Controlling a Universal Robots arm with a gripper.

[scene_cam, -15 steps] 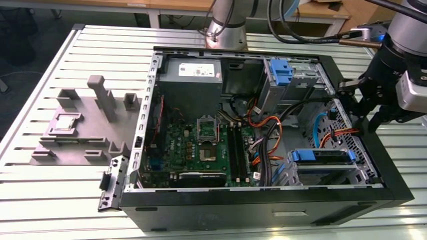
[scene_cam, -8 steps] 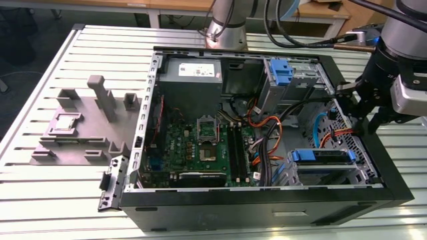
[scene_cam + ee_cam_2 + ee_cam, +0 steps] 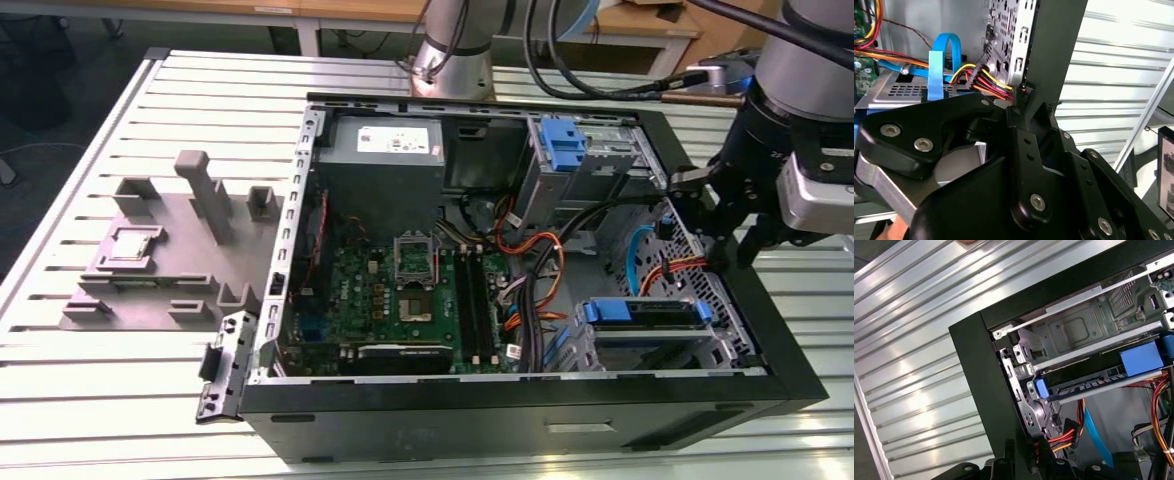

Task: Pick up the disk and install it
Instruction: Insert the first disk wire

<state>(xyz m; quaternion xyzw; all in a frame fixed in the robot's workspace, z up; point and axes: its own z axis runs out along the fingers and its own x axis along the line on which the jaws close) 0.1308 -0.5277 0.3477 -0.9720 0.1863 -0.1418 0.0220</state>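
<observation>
Disk (image 3: 1089,386) sits in bay (image 3: 1074,332) at case edge (image 3: 979,390); hand (image 3: 714,225) nearby, state unclear.

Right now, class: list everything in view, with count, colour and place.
open black metal computer case: 1, black, on table
slatted metal table: 1, pale grey, beneath case
green motherboard: 1, green, case floor
grey power-supply box with white label: 1, grey, case's far corner
upright blue plastic latch: 1, blue, case's far side
silver hard drive with blue plastic bracket: 1, silver-blue, near bay
grey moulded fixture: 1, grey, exterior view's left of case
loose cables: several, orange-red-yellow, beside motherboard
robot arm: 1, grey, exterior view's right
claw: 1, black, over case's wall there
</observation>
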